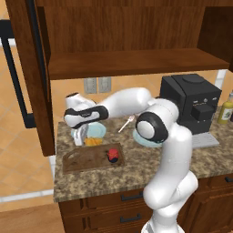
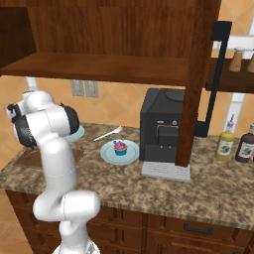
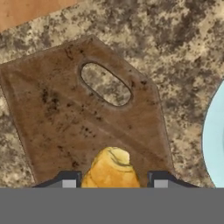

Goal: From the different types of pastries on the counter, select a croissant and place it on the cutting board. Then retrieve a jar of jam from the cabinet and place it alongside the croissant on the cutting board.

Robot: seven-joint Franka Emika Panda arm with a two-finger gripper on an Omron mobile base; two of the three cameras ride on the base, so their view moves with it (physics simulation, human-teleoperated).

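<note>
My gripper point(image 3: 112, 182) is shut on the golden-orange croissant point(image 3: 111, 168), which sits between the two finger tips. Under it lies the dark brown cutting board point(image 3: 61, 118), with its handle slot just beyond the pastry. From the left base view the gripper point(image 1: 82, 139) points down at the board's point(image 1: 86, 160) back edge, and the croissant point(image 1: 93, 141) shows orange beside it. A small jar of jam point(image 1: 113, 155) with a red lid stands on the right part of the board. The pink-frosted cupcake point(image 2: 119, 147) rests on a light-blue plate point(image 2: 130, 155). The cabinet point(image 1: 136, 61) shelf hangs above the counter point(image 1: 136, 175).
A second light-blue plate point(image 1: 99, 131) lies just behind the board, and its rim point(image 3: 214, 140) is close to the gripper. A fork point(image 1: 126, 124) lies mid-counter. A black coffee machine point(image 1: 191, 102) stands at the right, with bottles point(image 2: 224, 144) beyond it.
</note>
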